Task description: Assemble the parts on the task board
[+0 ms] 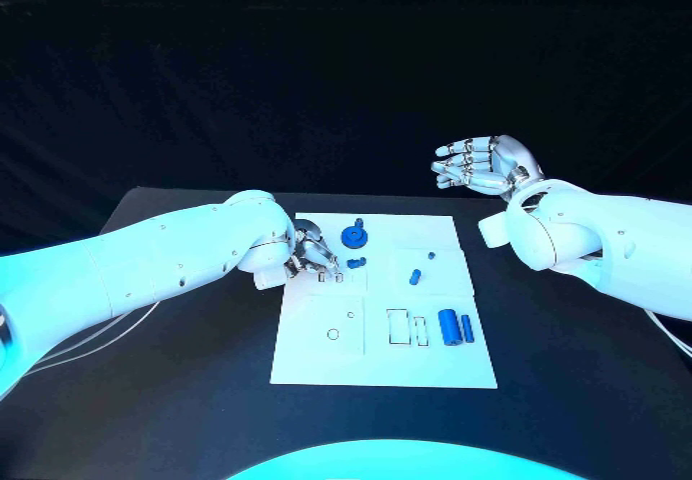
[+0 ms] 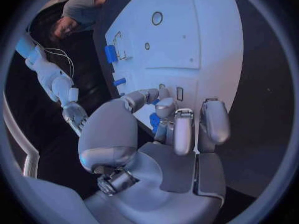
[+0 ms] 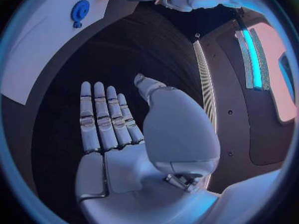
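Hands apart: left one low over the task board, right one raised off it.

Left hand (image 1: 306, 256) hovers over the far left part of the white task board (image 1: 387, 370), fingers (image 2: 183, 131) curled down around a small blue part (image 2: 154, 120); whether it truly grips the piece I cannot tell. Right hand (image 1: 482, 165) hovers beyond the board's far right corner, well apart from it, fingers (image 3: 102, 117) straight, side by side, holding nothing. On the board, a blue gear-like part (image 1: 355, 237) lies at the far edge just right of the left hand, two small blue pieces (image 1: 415, 275) sit near the middle, and two blue cylinders (image 1: 456, 327) lie side by side towards the near right.
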Tool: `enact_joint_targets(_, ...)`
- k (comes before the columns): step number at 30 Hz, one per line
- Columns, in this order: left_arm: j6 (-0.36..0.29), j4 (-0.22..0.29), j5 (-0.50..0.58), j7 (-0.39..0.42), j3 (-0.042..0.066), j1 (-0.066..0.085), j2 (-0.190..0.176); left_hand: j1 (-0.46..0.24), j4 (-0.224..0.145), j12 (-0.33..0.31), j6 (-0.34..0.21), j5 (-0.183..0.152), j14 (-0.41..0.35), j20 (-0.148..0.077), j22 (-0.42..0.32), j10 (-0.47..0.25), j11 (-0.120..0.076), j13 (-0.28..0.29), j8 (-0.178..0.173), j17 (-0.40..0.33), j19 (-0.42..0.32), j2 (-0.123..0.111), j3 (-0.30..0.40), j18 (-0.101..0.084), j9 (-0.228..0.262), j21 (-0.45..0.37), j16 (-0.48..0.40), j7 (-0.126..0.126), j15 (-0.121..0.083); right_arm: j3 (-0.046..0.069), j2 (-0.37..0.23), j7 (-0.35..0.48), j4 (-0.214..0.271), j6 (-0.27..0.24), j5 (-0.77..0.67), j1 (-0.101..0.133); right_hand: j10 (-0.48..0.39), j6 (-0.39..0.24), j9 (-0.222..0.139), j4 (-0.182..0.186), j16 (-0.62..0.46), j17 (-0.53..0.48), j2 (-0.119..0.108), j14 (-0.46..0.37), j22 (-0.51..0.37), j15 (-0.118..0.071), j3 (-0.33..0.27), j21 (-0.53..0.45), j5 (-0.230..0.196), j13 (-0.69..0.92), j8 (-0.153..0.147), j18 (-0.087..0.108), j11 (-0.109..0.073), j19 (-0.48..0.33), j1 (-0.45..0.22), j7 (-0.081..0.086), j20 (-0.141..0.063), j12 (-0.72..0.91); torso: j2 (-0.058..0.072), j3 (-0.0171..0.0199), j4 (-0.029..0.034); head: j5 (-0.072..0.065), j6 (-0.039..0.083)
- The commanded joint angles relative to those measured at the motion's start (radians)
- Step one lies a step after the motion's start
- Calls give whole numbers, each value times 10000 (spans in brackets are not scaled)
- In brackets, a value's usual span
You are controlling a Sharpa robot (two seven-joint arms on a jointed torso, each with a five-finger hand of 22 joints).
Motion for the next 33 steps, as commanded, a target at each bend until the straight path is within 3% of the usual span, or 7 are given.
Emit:
enact_joint_targets(1,-53,27,1,15,6,-5,1,-147,218,93,331,73,996,-48,206,292,-86,186,148,2417,225,2,-498,-105,212,143,243,-86,-154,3,0,26,5,27,-6,-3,45,67,-62,-119,-186,-116,232,-8,-90,5,-221,-56,101,-89,-153,136,0,-126,-18,380,-3,-117,-4,-2,0,-5,1)
enact_joint_targets(20,-393,246,126,90,45,-31,-200,-86,291,-19,319,25,967,-59,58,192,-95,28,92,2315,142,-55,-700,-72,214,58,194,-90,-166,1,-19,-10,35,61,-11,-3,49,74,-64,-124,-192,-128,238,-6,-108,5,-223,-56,102,-90,-160,136,0,-125,-14,379,-3,-124,-3,-6,-9,-41,40)
enact_joint_targets(24,-666,426,484,219,104,-39,-404,148,392,-527,-50,27,849,-26,-322,-344,12,-721,-138,1928,-88,-92,-914,1,200,-176,-2,49,-110,-5,-22,-125,64,178,-187,-4,74,120,-70,-224,-203,-182,250,33,-191,-5,-193,-43,108,-92,-182,139,-11,-96,100,365,-8,-157,-4,-1,-14,-68,84)
enact_joint_targets(27,-877,610,826,388,160,-41,-616,399,577,-1136,-566,21,715,122,-816,-1113,255,-1657,-612,1565,-404,-81,-1237,95,-1,-500,-202,349,98,-8,-26,-346,85,390,-673,-5,121,178,-79,-340,-163,-227,253,176,-278,-41,-157,-5,106,-91,-213,146,-33,15,213,340,-38,-194,-4,1,-7,-90,129)
enact_joint_targets(29,-1028,758,1076,514,214,-42,-784,632,674,-1843,-900,47,559,263,-1291,-1875,433,-2676,-1027,1169,-697,-71,-1417,189,-252,-806,-423,552,228,-11,-23,-532,103,594,-1141,-5,269,288,-85,-430,-38,-243,246,479,-355,-130,-132,83,106,-85,-235,147,-91,273,268,289,-122,-194,-4,1,-9,-95,155)
enact_joint_targets(33,-1316,1083,1558,813,333,-42,-1154,937,801,-2176,-1188,57,269,464,-2087,-2394,680,-3064,-1481,534,-1206,-61,-1651,352,-589,-1347,-790,829,442,-16,-4,-932,158,1008,-2195,-5,554,513,-73,-540,143,-222,199,883,-433,-268,-64,211,105,-76,-201,151,-203,627,361,198,-258,-140,-8,2,0,-112,201)
